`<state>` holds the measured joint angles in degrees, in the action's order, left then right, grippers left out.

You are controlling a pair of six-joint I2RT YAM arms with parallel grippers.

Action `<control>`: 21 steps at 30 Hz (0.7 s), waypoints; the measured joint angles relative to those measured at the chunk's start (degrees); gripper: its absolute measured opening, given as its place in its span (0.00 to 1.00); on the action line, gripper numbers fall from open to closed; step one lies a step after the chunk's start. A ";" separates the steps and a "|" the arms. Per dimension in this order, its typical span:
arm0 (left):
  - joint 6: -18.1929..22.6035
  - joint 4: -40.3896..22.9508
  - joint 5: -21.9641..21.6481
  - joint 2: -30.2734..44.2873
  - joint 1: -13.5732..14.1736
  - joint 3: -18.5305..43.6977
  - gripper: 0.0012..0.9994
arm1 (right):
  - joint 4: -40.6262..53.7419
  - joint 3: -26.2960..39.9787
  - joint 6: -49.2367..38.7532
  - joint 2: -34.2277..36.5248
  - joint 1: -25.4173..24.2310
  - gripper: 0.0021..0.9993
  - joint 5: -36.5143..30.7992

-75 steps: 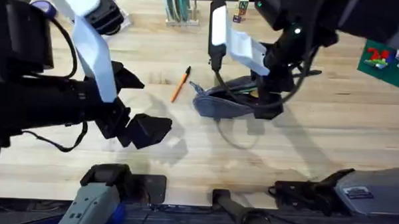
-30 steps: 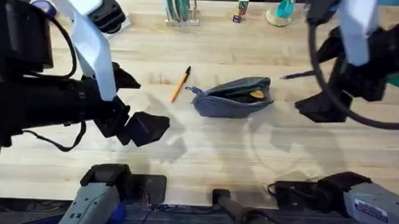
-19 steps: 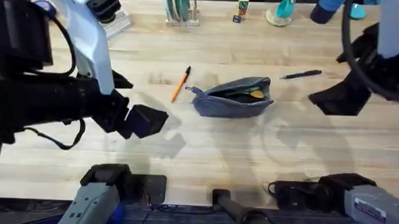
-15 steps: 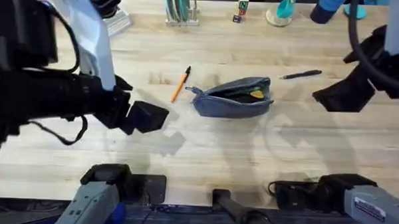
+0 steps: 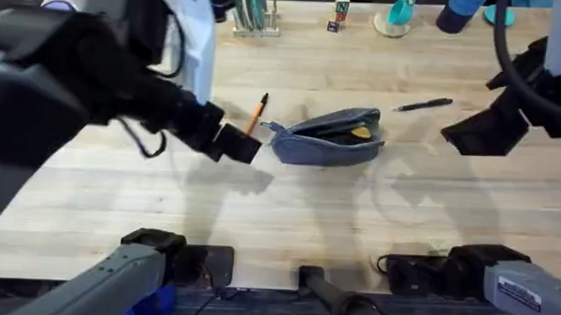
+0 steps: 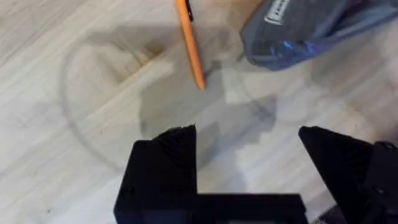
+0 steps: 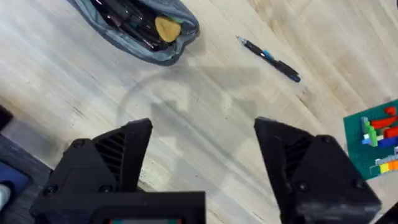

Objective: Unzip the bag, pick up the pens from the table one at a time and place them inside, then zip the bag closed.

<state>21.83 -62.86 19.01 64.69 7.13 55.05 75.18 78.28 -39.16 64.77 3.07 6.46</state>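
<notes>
From overhead, the bag (image 5: 328, 138) lies near the middle of the table (image 5: 288, 214), its zipper open along the top with a small yellow item showing inside. The orange pen (image 5: 255, 115) rests on the wood just beside the bag's left end, partly covered by the left gripper (image 5: 236, 145), which hangs low above the table there. The dark pen (image 5: 423, 105) lies apart from the bag, toward its right. The right gripper (image 5: 478, 136) hovers farther right, clear of both pen and bag.

In the left wrist view, the left gripper (image 6: 252, 168) has its fingers spread wide with nothing between them (bare wood shows in the gap). The orange pen (image 6: 189, 43) lies just beyond them, its tip near the corner of the bag (image 6: 298, 31), which bears a small label.

In the right wrist view, the right gripper (image 7: 202, 168) is likewise spread apart and holds nothing. The bag (image 7: 143, 28) lies open beyond it, dark items and a yellow patch visible inside. The dark pen (image 7: 268, 58) lies alone on the planks, and a green board with coloured blocks (image 7: 376, 140) sits at the edge.
</notes>
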 joint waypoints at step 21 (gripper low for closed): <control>-7.31 21.15 -7.23 22.81 1.43 0.00 1.00 | 0.00 0.00 0.00 0.00 0.00 1.00 0.00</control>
<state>14.53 -41.72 11.78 87.50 8.56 55.05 75.18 78.28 -39.16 64.77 3.07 6.46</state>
